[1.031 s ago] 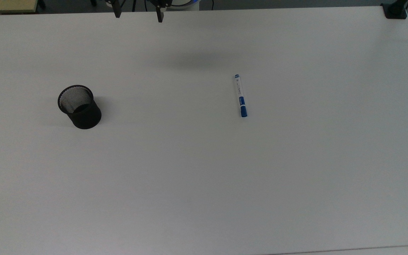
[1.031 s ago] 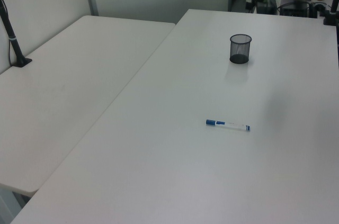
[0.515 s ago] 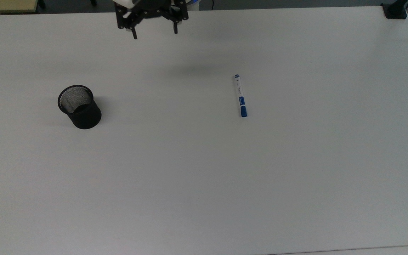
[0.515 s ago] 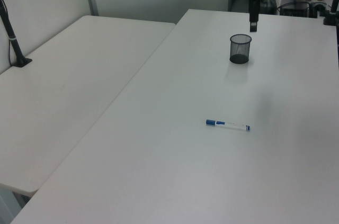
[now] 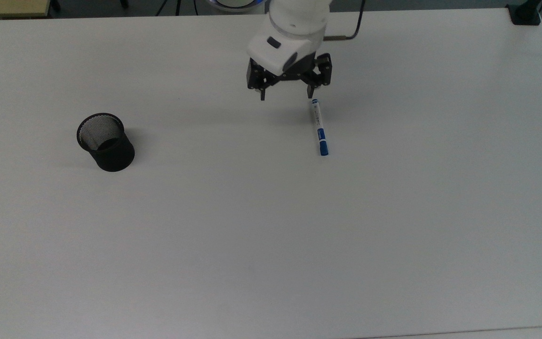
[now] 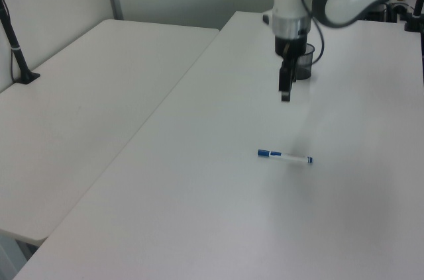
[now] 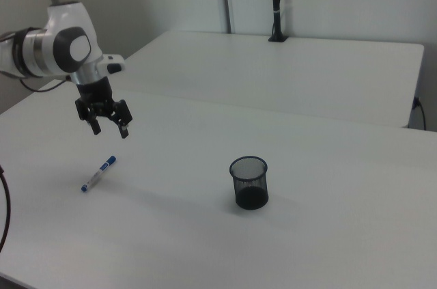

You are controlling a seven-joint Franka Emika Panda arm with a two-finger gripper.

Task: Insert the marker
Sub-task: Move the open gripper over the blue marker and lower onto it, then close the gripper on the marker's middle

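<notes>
The white counter (image 5: pixel 271 245) takes up nearly the whole top view, and a second counter (image 7: pixel 293 70) adjoins it across the upper middle of the right view. The white robot arm (image 5: pixel 294 28) enters at the top centre of the top view; in the right view it sits at the upper left of the frame, and in the left view it comes in from the upper right. The black mesh cup (image 5: pixel 105 141) stands upright at the left-middle of the top view, well apart from everything else; in the right view it is just right of centre (image 7: pixel 249 182), and in the left view the arm partly covers it near the top (image 6: pixel 306 68). The hand (image 5: pixel 288 94) hangs above the counter, its two black fingers spread apart and holding nothing, in the upper centre of the top view; one fingertip lies just above the marker's upper end there. The marker (image 5: pixel 320 127) lies flat on the counter right of centre in the top view, running nearly top to bottom, its longer blue end toward the bottom of the frame; in the right view it lies at the left-middle (image 7: pixel 99 173), below the hand (image 7: pixel 109 128)
</notes>
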